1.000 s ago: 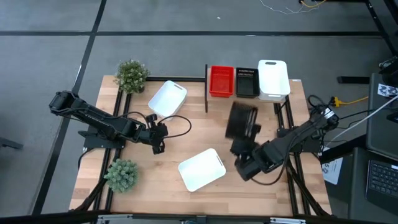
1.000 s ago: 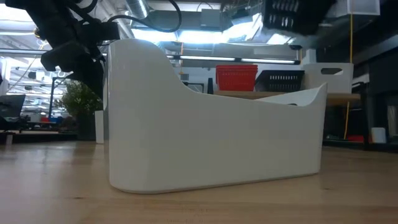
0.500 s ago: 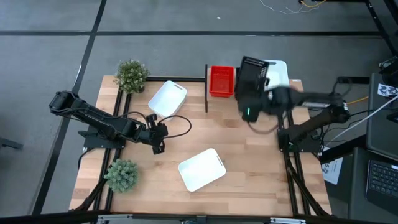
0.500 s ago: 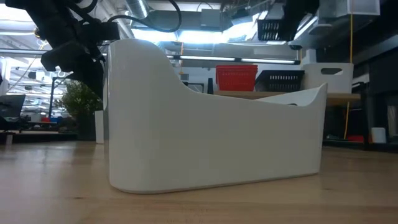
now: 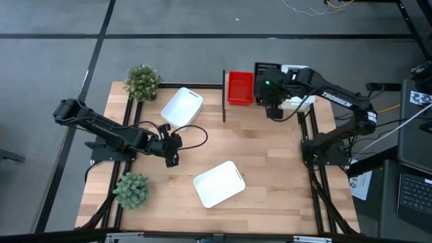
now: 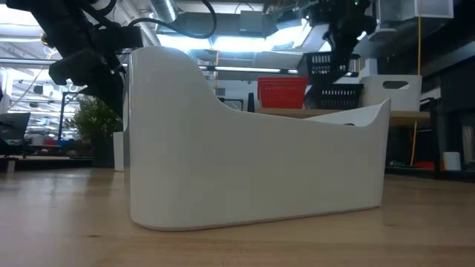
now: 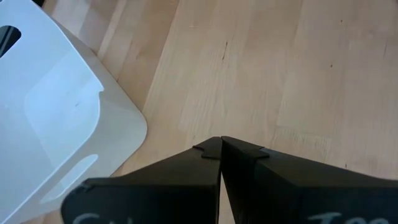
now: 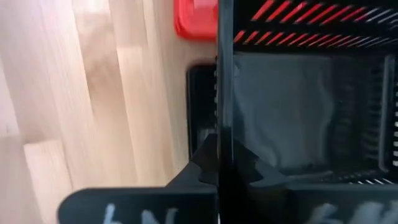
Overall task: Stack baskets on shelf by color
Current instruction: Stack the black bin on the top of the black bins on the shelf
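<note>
On the shelf at the table's far edge stand a red basket, a black basket and white baskets. My right gripper is over the shelf, shut on a second black basket that hangs just above the one on the shelf. Two more white baskets rest on the tabletop, one far left of the shelf and one near the middle. My left gripper is shut and holds nothing, low over the table beside the far white basket. My right gripper pinches one side wall of the black basket, one finger inside the basket and one outside, coming from above. The basket is lifted clear, with its floor over the black basket on the shelf.
Two small green plants stand at the table's left side, one far and one near. A black post rises at the shelf's left end. Bare wood lies between the two white baskets and the shelf.
My right gripper has carried the black basket from over the table's right middle toward the far edge, swung it high over the shelf and then lowered it toward the black basket there. The basket turned about on the way. The left arm kept still.
</note>
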